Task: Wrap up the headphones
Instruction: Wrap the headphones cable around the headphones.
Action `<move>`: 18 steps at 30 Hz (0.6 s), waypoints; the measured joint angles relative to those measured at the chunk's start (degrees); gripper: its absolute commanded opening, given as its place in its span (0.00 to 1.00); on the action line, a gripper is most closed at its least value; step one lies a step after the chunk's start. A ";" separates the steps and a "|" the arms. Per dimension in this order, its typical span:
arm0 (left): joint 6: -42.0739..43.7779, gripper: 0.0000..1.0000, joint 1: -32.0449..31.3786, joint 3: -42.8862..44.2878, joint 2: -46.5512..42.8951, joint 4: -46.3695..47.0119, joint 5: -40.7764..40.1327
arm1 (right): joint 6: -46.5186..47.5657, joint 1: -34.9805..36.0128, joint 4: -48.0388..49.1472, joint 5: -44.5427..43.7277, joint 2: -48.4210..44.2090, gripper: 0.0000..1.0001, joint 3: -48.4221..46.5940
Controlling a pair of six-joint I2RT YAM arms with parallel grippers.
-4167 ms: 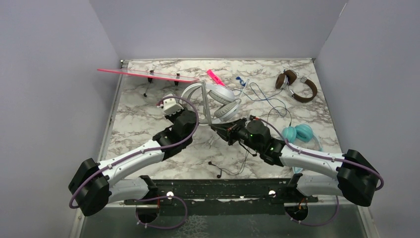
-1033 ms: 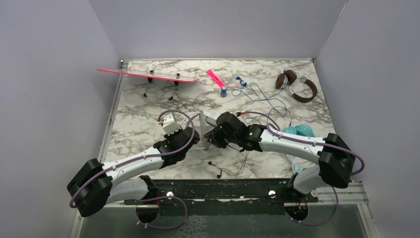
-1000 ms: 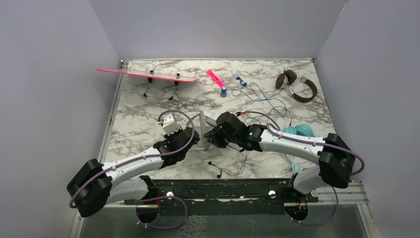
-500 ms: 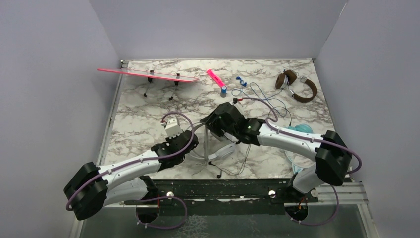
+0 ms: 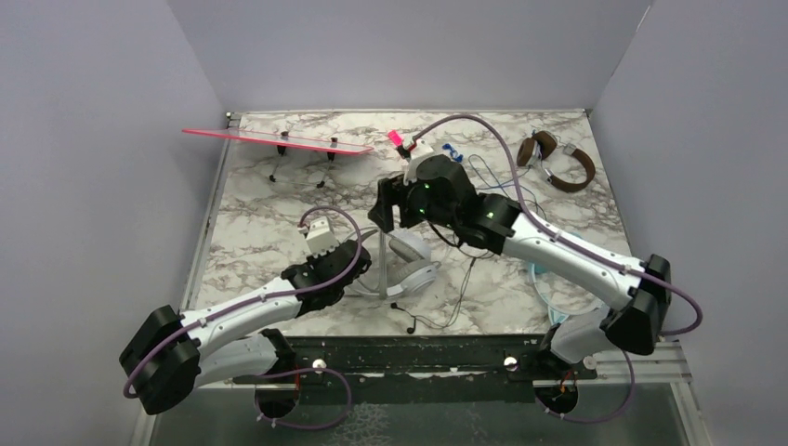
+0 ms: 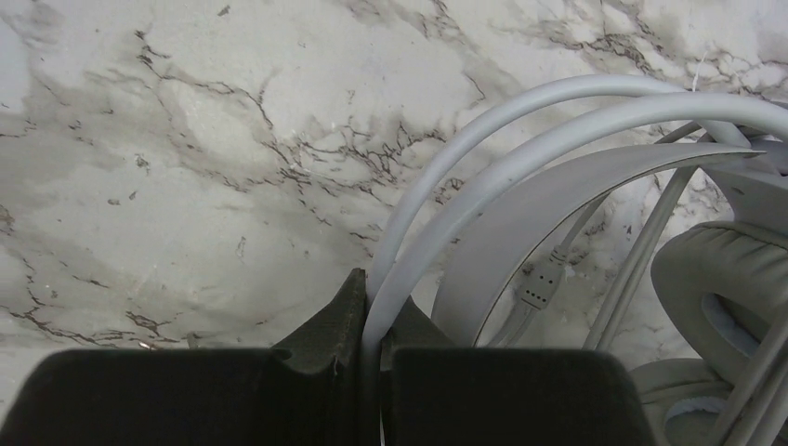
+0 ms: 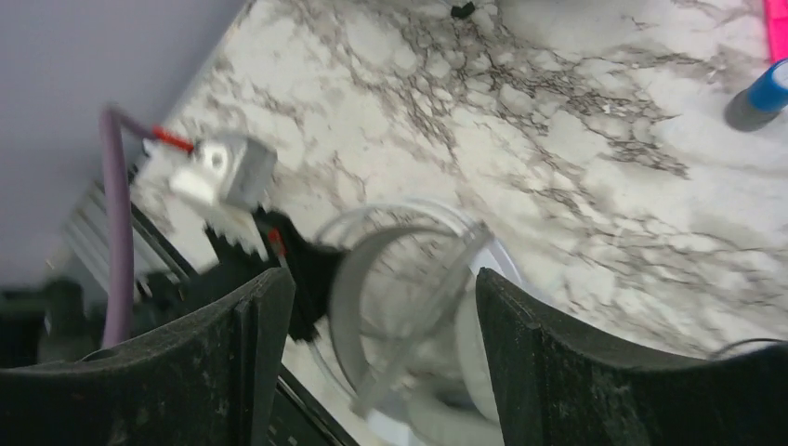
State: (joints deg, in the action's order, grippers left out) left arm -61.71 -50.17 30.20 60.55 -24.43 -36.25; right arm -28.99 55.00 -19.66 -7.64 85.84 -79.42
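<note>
The white-grey headphones (image 5: 413, 265) sit at mid-table, their headband standing up. My left gripper (image 5: 364, 267) is shut on one thin headband rail (image 6: 376, 316); an ear cup (image 6: 725, 279) and the cord's inline piece (image 6: 544, 283) show beside it. My right gripper (image 5: 388, 206) hangs open above and behind this set, nothing between its fingers (image 7: 251, 362), and the headphones (image 7: 409, 307) appear blurred below. The brown headphones (image 5: 558, 163) lie at the back right. The teal headphones (image 5: 539, 272) are mostly hidden under the right arm.
A pink strip on small legs (image 5: 279, 141) stands at the back left. A pink marker (image 5: 401, 142) and small blue pieces (image 5: 453, 151) lie at the back. Thin cords (image 5: 502, 181) snake behind the right arm, and a black cord (image 5: 446, 297) trails toward the near edge.
My right gripper opened, let go of the white-grey headphones, and lifted away toward the back. The headphones stayed in the left gripper, which came down and moved well nearer.
</note>
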 measured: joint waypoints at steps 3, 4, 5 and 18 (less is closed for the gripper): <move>2.01 0.00 2.32 0.09 0.11 1.18 0.33 | 13.97 -0.02 -0.72 4.37 -6.32 0.76 5.07; 3.13 0.00 3.65 0.26 0.37 1.77 0.79 | 18.21 -0.09 -0.79 6.71 -8.94 0.76 7.87; 3.98 0.00 4.46 0.46 0.63 2.34 1.20 | 22.69 -0.33 -1.07 9.55 -11.30 0.75 10.58; 12.85 0.00 11.52 2.27 6.97 9.44 9.03 | 51.89 8.31 11.72 27.08 -12.22 0.61 31.12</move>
State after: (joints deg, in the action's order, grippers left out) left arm -48.86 -38.65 32.47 67.53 -14.98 -27.22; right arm 22.90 63.31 -7.94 19.44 73.63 -48.29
